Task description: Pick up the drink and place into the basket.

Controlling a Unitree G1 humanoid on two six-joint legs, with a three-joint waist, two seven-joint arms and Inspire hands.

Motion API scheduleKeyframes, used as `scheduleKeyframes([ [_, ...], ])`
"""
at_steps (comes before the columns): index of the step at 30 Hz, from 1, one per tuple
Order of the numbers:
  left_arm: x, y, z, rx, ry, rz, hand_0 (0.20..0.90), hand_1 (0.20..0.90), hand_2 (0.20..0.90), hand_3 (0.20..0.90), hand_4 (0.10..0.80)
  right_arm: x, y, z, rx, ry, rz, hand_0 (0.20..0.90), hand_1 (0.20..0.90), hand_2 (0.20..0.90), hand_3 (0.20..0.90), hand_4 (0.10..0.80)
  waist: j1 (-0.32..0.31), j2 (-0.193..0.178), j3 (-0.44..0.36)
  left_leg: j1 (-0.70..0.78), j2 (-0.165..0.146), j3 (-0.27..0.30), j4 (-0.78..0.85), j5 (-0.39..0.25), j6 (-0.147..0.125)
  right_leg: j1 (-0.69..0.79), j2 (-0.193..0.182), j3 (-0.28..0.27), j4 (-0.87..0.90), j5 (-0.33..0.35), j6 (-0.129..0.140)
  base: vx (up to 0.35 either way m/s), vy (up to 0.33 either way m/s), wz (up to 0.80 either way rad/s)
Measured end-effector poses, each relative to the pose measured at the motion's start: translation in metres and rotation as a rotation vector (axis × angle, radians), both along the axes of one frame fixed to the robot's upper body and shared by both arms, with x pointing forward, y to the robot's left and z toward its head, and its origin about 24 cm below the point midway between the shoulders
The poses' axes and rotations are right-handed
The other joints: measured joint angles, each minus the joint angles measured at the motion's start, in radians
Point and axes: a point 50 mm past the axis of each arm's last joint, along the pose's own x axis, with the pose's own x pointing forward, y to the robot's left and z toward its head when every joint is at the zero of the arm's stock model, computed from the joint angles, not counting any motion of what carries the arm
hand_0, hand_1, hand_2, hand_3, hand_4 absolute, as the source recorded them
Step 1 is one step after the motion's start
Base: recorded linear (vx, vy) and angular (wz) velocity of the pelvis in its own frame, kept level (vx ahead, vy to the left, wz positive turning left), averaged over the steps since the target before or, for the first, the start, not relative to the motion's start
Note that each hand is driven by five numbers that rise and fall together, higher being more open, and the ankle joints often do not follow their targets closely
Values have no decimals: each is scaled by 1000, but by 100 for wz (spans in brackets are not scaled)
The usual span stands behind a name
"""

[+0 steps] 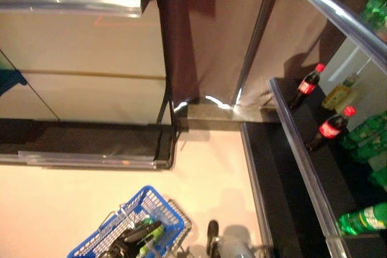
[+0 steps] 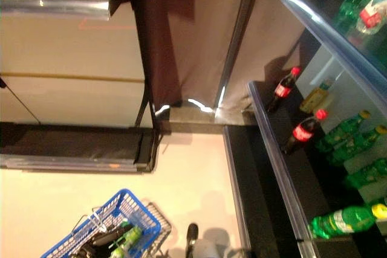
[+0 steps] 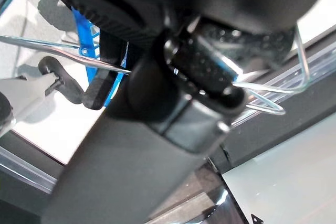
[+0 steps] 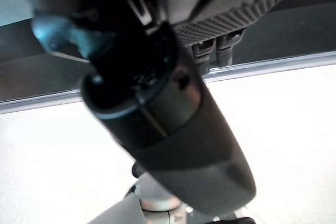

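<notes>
A blue basket point(image 1: 164, 208) with wire handles hangs at the lower left above the pale floor. My left hand point(image 1: 130, 238) is down inside its top, and the left wrist view shows that hand point(image 3: 157, 129) curled round a wire handle point(image 3: 273, 90) beside the blue wall point(image 3: 86, 40). A green drink bottle point(image 2: 128, 238) lies in the basket by the hand. My right hand point(image 1: 211, 234) hangs low beside the basket, relaxed and holding nothing; only its thumb point(image 4: 173, 129) fills the right wrist view.
A dark shelf unit point(image 1: 302, 167) runs along the right, holding two cola bottles point(image 1: 308, 86) point(image 1: 331, 128), a yellow bottle point(image 1: 340, 93) and several green bottles point(image 1: 363, 219). A low empty shelf point(image 1: 91, 143) stands at the left. A brown panel point(image 1: 205, 34) lies ahead.
</notes>
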Motion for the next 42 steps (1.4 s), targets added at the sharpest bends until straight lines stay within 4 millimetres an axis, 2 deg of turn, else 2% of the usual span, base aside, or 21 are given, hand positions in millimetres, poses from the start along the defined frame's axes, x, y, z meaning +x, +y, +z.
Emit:
scheduleKeyframes([
  [2, 0, -1, 0, 0, 2, -10, 300, 300, 300, 200, 100, 4, 0, 0, 0, -9, 3, 900, 900, 900, 900, 800, 0, 8, -3, 1, 14, 1, 5, -9, -9, 8, 16, -3, -10, -1, -17, 93, -82, 2],
  [5, 1, -5, -1, -12, 5, -12, 300, 300, 300, 200, 100, 28, 1, 3, 3, -81, 21, 900, 900, 900, 900, 800, -2, 19, -1, -9, 41, 1, 93, -63, -26, 31, 45, -4, -11, -26, -50, 105, -175, -1],
  [6, 3, -7, -1, -18, -1, 0, 300, 300, 300, 200, 100, 37, 5, 4, 11, -102, 25, 900, 900, 900, 900, 800, -1, 5, -1, -61, 33, 1, 206, -94, -71, 31, 52, 6, -9, -40, -59, 85, -256, 1],
  [7, 11, -7, 0, -25, -23, 21, 300, 300, 300, 200, 100, 38, 8, 3, 19, -102, 25, 900, 900, 900, 900, 800, 0, -17, 4, -134, 12, 1, 357, -102, -88, 33, 35, 20, -19, -42, -61, 88, -218, -6],
  [9, 23, -10, 3, -36, -69, 64, 300, 300, 300, 200, 100, 39, 8, 3, 18, -97, 28, 900, 900, 900, 900, 800, 24, -49, 5, -238, -3, -3, 599, -60, -154, 60, 33, 70, -37, -41, -64, 105, -97, -36],
  [10, 29, -16, 4, -45, -92, 39, 300, 300, 300, 200, 100, 40, 1, 5, -3, -96, 30, 900, 900, 900, 900, 800, 40, -41, 11, -286, 0, -5, 743, -22, -162, 99, 34, 109, -53, -28, -91, 139, -30, -69],
  [11, 32, -19, 5, -50, -110, 36, 300, 300, 300, 200, 100, 40, -3, 6, -16, -95, 37, 900, 900, 900, 900, 800, 45, -38, 11, -312, 3, -8, 791, -10, -156, 105, 35, 125, -57, -29, -94, 198, 25, -94],
  [12, 34, -22, 5, -56, -123, 24, 300, 300, 300, 200, 100, 42, -8, 8, -30, -97, 44, 900, 900, 900, 900, 800, 55, -34, 7, -324, -2, 2, 757, -33, -117, 104, 35, 157, -60, -30, -94, 201, 82, -76],
  [13, 34, -23, 6, -57, -129, 20, 300, 300, 300, 200, 100, 43, -10, 9, -35, -98, 45, 900, 900, 900, 900, 800, 58, -31, 9, -323, -7, 1, 722, -39, -107, 103, 35, 170, -60, -30, -94, 191, 86, -90],
  [14, 34, -23, 6, -57, -137, 19, 300, 300, 300, 200, 100, 49, -15, 11, -50, -100, 48, 900, 900, 900, 900, 800, 56, -19, 15, -315, -21, -10, 534, -45, -88, 104, 40, 201, -76, -29, -94, 124, 59, -58],
  [15, 35, -24, 6, -58, -137, 19, 300, 300, 300, 200, 100, 48, -17, 12, -54, -93, 46, 900, 900, 900, 900, 800, 55, -14, 15, -310, -21, -17, 477, -44, -88, 106, 41, 205, -83, -27, -96, 178, 61, -68],
  [17, 35, -23, 7, -59, -145, 19, 300, 300, 300, 200, 100, 35, -19, 10, -58, -48, 31, 900, 900, 900, 900, 800, 55, 17, 24, -287, -8, -58, 222, -5, -50, 124, 62, 216, -93, -21, -91, 303, 116, -48],
  [18, 32, -22, 6, -59, -135, 22, 300, 300, 300, 200, 100, 30, -19, 9, -55, -36, 27, 900, 900, 900, 900, 800, 58, 25, 19, -263, -8, -70, 136, 10, -52, 125, 75, 230, -94, -24, -86, 307, 151, -52],
  [21, 21, -27, 2, -87, -120, 25, 300, 300, 300, 200, 100, 24, -14, 7, -42, -35, 29, 900, 900, 900, 900, 800, 72, 35, 10, -235, -12, -104, 98, 53, -47, 141, 100, 304, -97, -36, -65, 277, 180, -78],
  [23, 18, -30, 0, -98, -112, 29, 300, 300, 300, 200, 100, 24, -11, 6, -34, -40, 31, 900, 900, 900, 900, 800, 79, 39, 11, -228, 1, -93, 100, 85, -22, 137, 124, 303, -52, -49, -59, 175, 134, -70],
  [24, 21, -27, 2, -92, -109, 32, 300, 300, 300, 200, 100, 14, -2, 2, -11, -22, 25, 900, 900, 900, 900, 800, 71, 12, 11, -198, 0, -82, 87, 112, -13, 134, 118, 305, -7, -113, -61, 156, 131, -43],
  [28, 22, -31, 1, -107, -93, 14, 300, 300, 300, 200, 100, 0, -4, 1, -19, 6, 8, 900, 900, 900, 900, 800, 42, 11, 13, -171, -1, -62, 70, 104, -5, 158, 113, 312, -29, -119, -57, 274, 265, -18],
  [33, 24, -34, 0, -112, -88, 3, 300, 300, 300, 200, 100, 7, -7, 2, -29, -5, 50, 900, 900, 900, 900, 800, 56, 39, 34, -125, -3, -52, 63, 75, 5, 171, 113, 304, -19, -126, -50, 167, 156, -33],
  [37, 22, -28, 0, -93, -68, -1, 300, 300, 300, 200, 100, 37, -4, 6, -21, -97, 77, 900, 900, 900, 900, 800, 55, 28, 37, -82, -1, -3, 41, 63, 13, 171, 102, 258, -13, -146, -20, 78, 86, -49],
  [39, 22, -23, 1, -80, -66, -10, 300, 300, 300, 200, 100, 49, -1, 7, -13, -120, 86, 900, 900, 900, 900, 800, 60, 20, 33, -72, 7, 56, 33, 57, 20, 151, 55, 153, 31, -174, -6, 79, 82, -69],
  [42, 21, -20, 1, -70, -61, -5, 300, 300, 300, 200, 100, 52, 1, 7, -4, -126, 92, 900, 900, 900, 900, 800, 67, 11, 31, -68, 12, 86, 30, 52, 18, 109, -14, 135, 135, -207, 30, 35, 17, -40],
])
